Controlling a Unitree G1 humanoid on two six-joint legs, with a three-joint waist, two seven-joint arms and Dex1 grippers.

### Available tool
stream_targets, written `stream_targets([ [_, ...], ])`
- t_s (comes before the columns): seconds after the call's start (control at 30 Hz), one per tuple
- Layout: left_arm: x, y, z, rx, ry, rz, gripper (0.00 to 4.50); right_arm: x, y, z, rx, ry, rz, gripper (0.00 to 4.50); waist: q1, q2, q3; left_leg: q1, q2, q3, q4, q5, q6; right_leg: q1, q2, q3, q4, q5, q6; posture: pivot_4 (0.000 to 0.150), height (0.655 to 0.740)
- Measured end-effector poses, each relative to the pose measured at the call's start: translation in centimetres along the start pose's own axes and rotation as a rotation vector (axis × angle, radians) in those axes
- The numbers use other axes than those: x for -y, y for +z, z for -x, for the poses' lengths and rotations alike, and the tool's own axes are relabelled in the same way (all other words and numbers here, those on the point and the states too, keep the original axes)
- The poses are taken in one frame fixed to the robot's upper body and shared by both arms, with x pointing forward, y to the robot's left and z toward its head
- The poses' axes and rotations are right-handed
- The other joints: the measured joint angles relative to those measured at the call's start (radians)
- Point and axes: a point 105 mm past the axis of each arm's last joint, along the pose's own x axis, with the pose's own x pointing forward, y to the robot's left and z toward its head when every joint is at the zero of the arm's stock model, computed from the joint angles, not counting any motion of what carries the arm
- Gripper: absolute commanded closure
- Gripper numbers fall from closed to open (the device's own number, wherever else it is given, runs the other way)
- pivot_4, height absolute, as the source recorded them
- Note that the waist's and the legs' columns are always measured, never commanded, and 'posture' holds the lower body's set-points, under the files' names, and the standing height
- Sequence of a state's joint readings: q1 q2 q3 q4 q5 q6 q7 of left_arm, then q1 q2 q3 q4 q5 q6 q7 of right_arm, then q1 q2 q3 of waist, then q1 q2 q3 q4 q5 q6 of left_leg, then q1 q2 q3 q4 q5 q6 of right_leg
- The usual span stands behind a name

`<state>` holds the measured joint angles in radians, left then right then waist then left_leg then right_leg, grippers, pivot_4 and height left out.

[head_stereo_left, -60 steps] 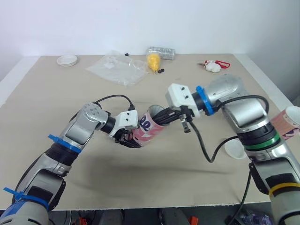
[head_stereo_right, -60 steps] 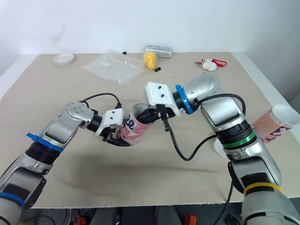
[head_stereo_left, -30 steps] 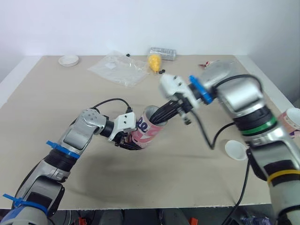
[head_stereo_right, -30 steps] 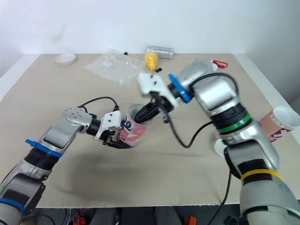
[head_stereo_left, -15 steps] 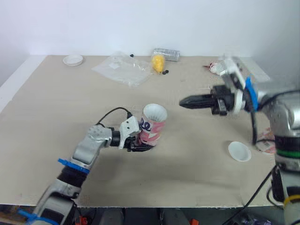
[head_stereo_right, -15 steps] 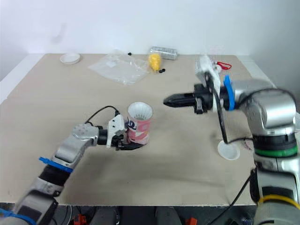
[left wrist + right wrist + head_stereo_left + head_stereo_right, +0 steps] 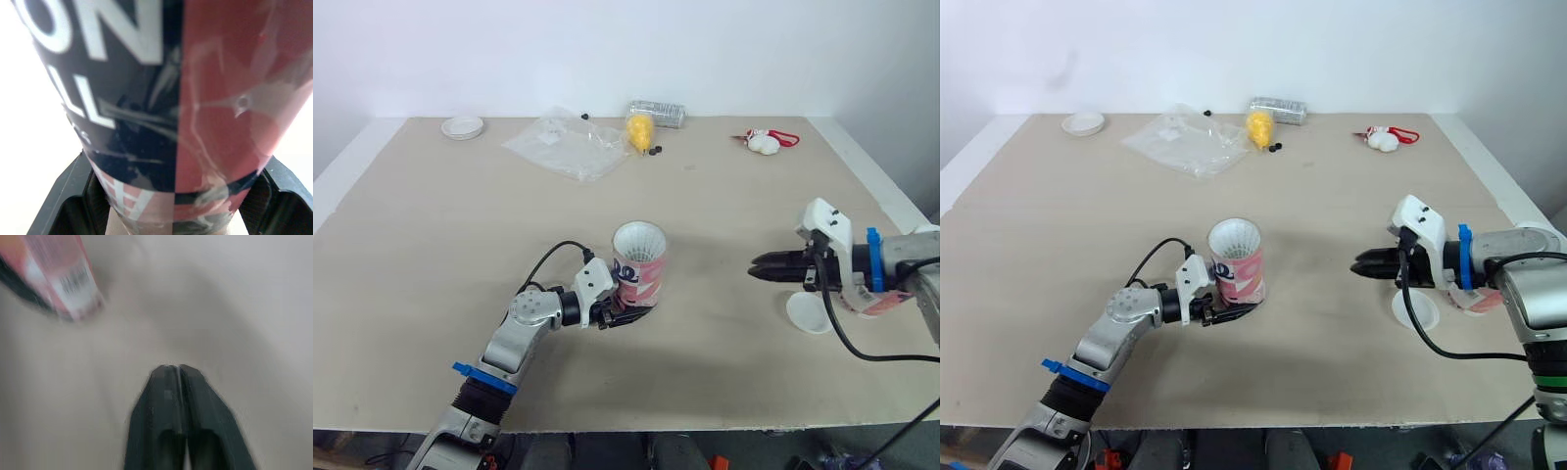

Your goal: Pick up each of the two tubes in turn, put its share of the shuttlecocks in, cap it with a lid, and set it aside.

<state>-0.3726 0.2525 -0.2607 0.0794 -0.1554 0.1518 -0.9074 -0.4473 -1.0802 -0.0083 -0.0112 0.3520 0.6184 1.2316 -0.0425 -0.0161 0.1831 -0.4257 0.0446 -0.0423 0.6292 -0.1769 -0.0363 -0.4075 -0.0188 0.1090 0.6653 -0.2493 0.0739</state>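
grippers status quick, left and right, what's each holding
Left gripper: shut on the upright pink and navy cardboard tube.
Right gripper: shut, holding nothing.

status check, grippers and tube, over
Left gripper shut on tube near its base, tube upright on table, shuttlecock showing in its open mouth. Right gripper shut, empty, by white lid. Nothing lies between lid and tube.

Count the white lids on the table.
2. The far lid sits at the table's far left corner; the near lid lies by the right pincer. The right arm could hide more.
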Motion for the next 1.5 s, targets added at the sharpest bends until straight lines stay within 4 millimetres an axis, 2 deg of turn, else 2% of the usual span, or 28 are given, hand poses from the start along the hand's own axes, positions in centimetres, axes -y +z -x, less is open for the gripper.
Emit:
stream_targets([
  [0.03,0.0,0.0,0.0,-0.001,0.001,-0.002,1.51,0.1,-0.4,0.1,-0.027,0.002,0.023,2.21,-0.001,0.0,0.0,0.0,0.0,0.0,0.0,0.0,0.0,0.0,0.0,0.0,0.0,0.0,0.0,0.15,0.74],
  [0.07,0.1,0.0,-0.1,-0.002,-0.001,-0.005,1.51,0.3,-1.1,0.2,-0.069,0.004,0.054,1.59,-0.003,0.0,0.0,0.0,0.0,0.0,0.0,0.0,0.0,0.0,0.0,0.0,0.0,0.0,0.0,0.15,0.74],
  [0.1,0.1,0.0,-0.1,-0.002,-0.001,-0.006,1.51,0.4,-1.3,0.2,-0.083,0.005,0.062,1.16,-0.003,0.0,0.0,0.0,0.0,0.0,0.0,0.0,0.0,0.0,0.0,0.0,0.0,0.0,0.0,0.15,0.74],
  [0.13,0.1,0.0,-0.1,-0.003,-0.002,-0.007,1.51,0.4,-1.5,0.2,-0.095,0.008,0.072,0.92,-0.003,0.0,0.0,0.0,0.0,0.0,0.0,0.0,0.0,0.0,0.0,0.0,0.0,0.0,0.0,0.15,0.74],
  [0.2,0.1,0.0,-0.1,-0.003,-0.004,-0.009,1.51,0.3,-2.3,0.3,-0.147,0.043,0.089,0.1,-0.003,0.0,0.0,0.0,0.0,0.0,0.0,0.0,0.0,0.0,0.0,0.0,0.0,0.0,0.0,0.15,0.74],
  [0.23,0.1,0.0,-0.1,-0.003,-0.004,-0.009,1.51,0.2,-2.5,0.4,-0.161,0.055,0.094,0.04,-0.003,0.0,0.0,0.0,0.0,0.0,0.0,0.0,0.0,0.0,0.0,0.0,0.0,0.0,0.0,0.15,0.74],
  [0.3,0.2,0.0,-0.1,-0.005,-0.008,-0.01,1.51,0.2,-3.3,1.1,-0.223,0.085,0.135,0.04,-0.003,0.0,0.0,0.0,0.0,0.0,0.0,0.0,0.0,0.0,0.0,0.0,0.0,0.0,0.001,0.15,0.74],
  [0.5,0.2,-0.1,0.0,-0.011,-0.01,-0.011,1.51,2.3,-4.7,2.6,-0.351,0.081,0.268,0.04,-0.005,0.0,0.0,0.002,0.0,0.002,-0.001,0.0,0.0,0.0,0.0,0.001,-0.001,-0.001,-0.001,0.15,0.74],
  [0.73,0.3,-0.1,-0.1,-0.01,-0.013,-0.009,1.51,3.5,-4.2,2.3,-0.358,0.094,0.327,0.04,-0.005,0.001,0.0,0.002,0.0,0.003,-0.001,0.0,0.0,0.001,-0.001,0.002,-0.001,0.0,0.0,0.15,0.74],
  [0.83,0.4,0.0,-0.1,-0.009,-0.013,-0.008,1.51,3.9,-4.6,1.6,-0.362,0.113,0.336,0.04,-0.005,0.001,0.0,0.002,0.0,0.003,-0.001,0.0,0.0,0.001,-0.001,0.002,-0.001,0.0,0.0,0.15,0.74],
  [1.0,0.5,-0.1,0.0,-0.007,-0.014,-0.005,1.51,4.6,-5.3,1.7,-0.388,0.114,0.353,0.04,-0.005,0.001,0.0,0.002,0.0,0.003,-0.002,0.0,0.0,0.001,-0.001,0.002,-0.001,0.0,0.0,0.15,0.74],
  [1.2,0.5,-0.3,0.5,-0.017,-0.018,-0.016,1.51,4.9,-6.6,1.6,-0.435,0.132,0.364,0.04,-0.005,0.001,0.0,0.004,0.0,0.004,-0.004,0.0,0.0,0.001,0.0,0.003,-0.001,-0.001,-0.001,0.15,0.74],
  [1.5,0.5,-0.4,0.6,-0.021,-0.02,-0.015,1.51,4.9,-6.4,1.2,-0.425,0.145,0.371,0.04,-0.006,0.001,0.0,0.006,0.0,0.004,-0.004,0.0,0.0,0.003,0.0,0.003,-0.001,0.0,-0.001,0.15,0.74],
])
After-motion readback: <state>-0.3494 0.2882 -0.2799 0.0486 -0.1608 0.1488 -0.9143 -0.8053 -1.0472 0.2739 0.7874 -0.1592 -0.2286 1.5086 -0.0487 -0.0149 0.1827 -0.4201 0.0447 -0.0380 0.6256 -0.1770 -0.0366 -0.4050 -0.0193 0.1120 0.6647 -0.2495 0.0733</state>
